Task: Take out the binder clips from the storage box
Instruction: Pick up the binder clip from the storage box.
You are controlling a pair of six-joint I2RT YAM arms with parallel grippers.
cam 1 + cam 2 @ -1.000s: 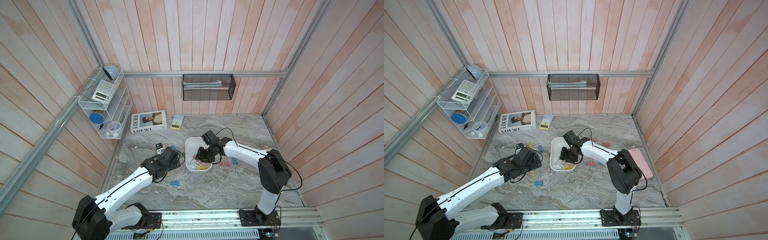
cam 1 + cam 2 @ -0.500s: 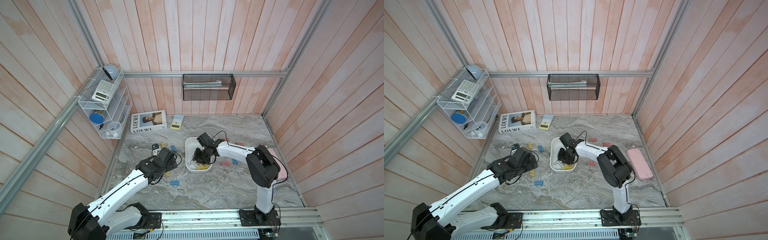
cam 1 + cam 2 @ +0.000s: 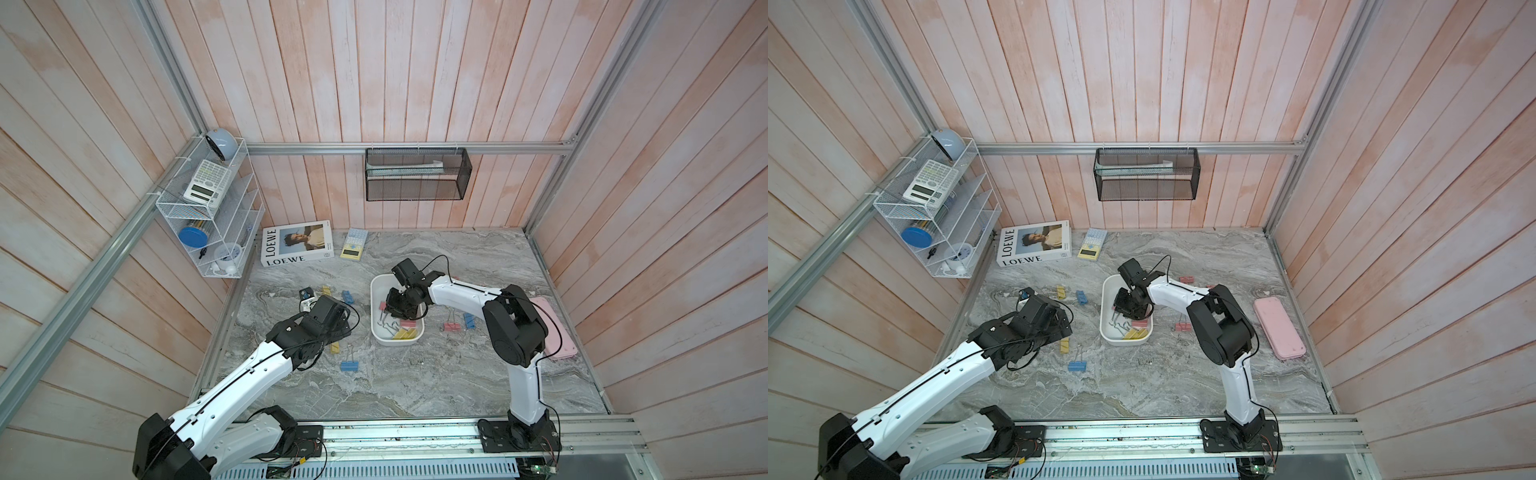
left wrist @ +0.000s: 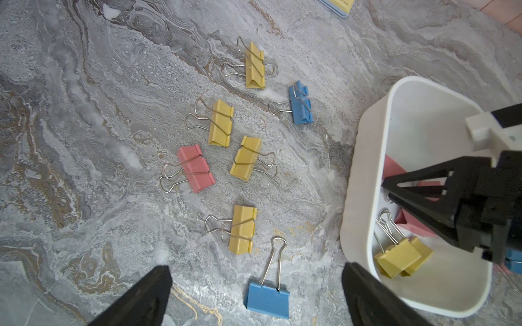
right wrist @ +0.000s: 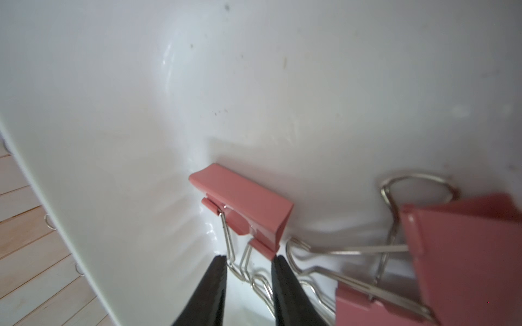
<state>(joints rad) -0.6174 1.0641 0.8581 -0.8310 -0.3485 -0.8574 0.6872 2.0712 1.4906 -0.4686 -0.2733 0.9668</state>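
The white storage box [image 3: 374,320] [image 3: 1103,322] sits mid-table and holds pink and yellow binder clips [image 3: 404,333]. My right gripper [image 3: 391,309] [image 3: 1122,309] reaches down inside it. In the right wrist view the right gripper [image 5: 248,258] is closing around the wire handles of a pink binder clip [image 5: 243,203] that leans against the box wall [image 5: 254,84]. Another pink clip [image 5: 466,254] lies beside it. My left gripper [image 4: 255,279] [image 3: 338,328] hangs open, holding nothing, above a blue clip [image 4: 267,296] on the table left of the box rim [image 4: 353,197].
Several yellow, pink and blue clips [image 4: 220,122] lie left of the box; a pink one [image 3: 451,326] and a blue one [image 3: 468,320] lie right of it. A LOEWE book [image 3: 297,243], a calculator [image 3: 353,244], a pink case [image 3: 557,332], a mesh basket [image 3: 417,174] and a wire rack [image 3: 208,216] ring the table.
The right gripper has narrowed its jaws around the pink clip's handles inside the box, and that arm's elbow swung in. The left arm drew back slightly to the left, still open.
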